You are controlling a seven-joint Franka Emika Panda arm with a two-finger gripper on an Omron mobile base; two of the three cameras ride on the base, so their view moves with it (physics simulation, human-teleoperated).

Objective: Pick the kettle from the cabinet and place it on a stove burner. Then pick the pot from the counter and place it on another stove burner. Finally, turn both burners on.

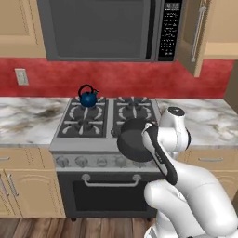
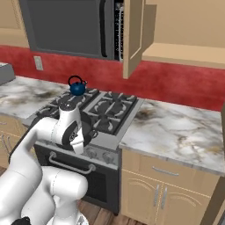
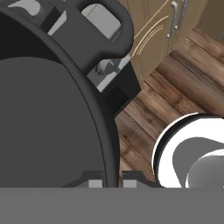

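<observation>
The blue kettle (image 1: pixel 88 98) (image 2: pixel 77 88) stands on the back left burner of the stove (image 1: pixel 83 147). My gripper (image 3: pixel 113 183) is shut on the rim of the dark pot (image 1: pixel 132 139) (image 3: pixel 43 122), which hangs tilted in the air at the stove's front right corner, over the front right burner (image 1: pixel 129 122) and the knob row. In the hand view the pot's wall runs between my fingertips, with one loop handle (image 3: pixel 103 17) at the top. The cabinet (image 2: pixel 184 52) on the wall stands with its door (image 1: pixel 200 37) (image 2: pixel 134 35) swung open.
Marble counter (image 1: pixel 28 121) (image 2: pixel 176 127) lies on both sides of the stove. A microwave (image 1: pixel 100 28) hangs over the burners. The oven door's bar handle (image 1: pixel 111 182) and wooden floor (image 3: pixel 175 87) are below the pot. My own arm (image 2: pixel 66 127) covers the stove's front in the right base view.
</observation>
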